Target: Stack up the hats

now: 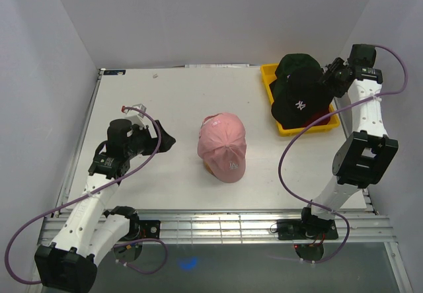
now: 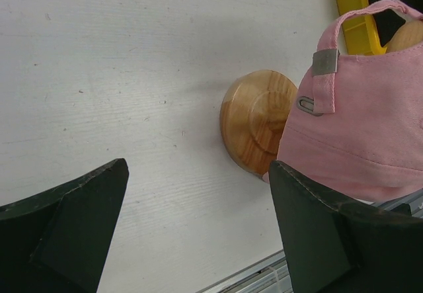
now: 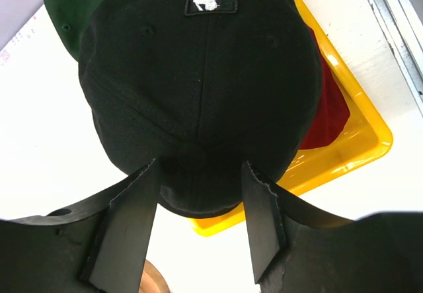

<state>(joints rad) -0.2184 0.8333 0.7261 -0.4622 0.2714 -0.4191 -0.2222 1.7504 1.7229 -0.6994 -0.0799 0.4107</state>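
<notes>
The pink hat (image 1: 223,146) sits in the middle of the table on a round wooden stand (image 2: 254,118); the left wrist view shows its back strap (image 2: 363,127). My left gripper (image 1: 165,137) hangs open just left of it, nothing between its fingers (image 2: 198,166). The black hat (image 1: 301,98) lies in the yellow tray (image 1: 307,129) over a red hat (image 3: 327,118), with a dark green hat (image 1: 294,63) behind. My right gripper (image 1: 328,81) is closing and straddles the black hat's crown (image 3: 198,75), fingertips (image 3: 149,174) against the fabric.
The tray (image 3: 344,154) stands at the table's back right corner, close to the right wall. The metal rail of the table's near edge (image 2: 277,273) runs just below the left gripper. Bare white table lies between the pink hat and the tray.
</notes>
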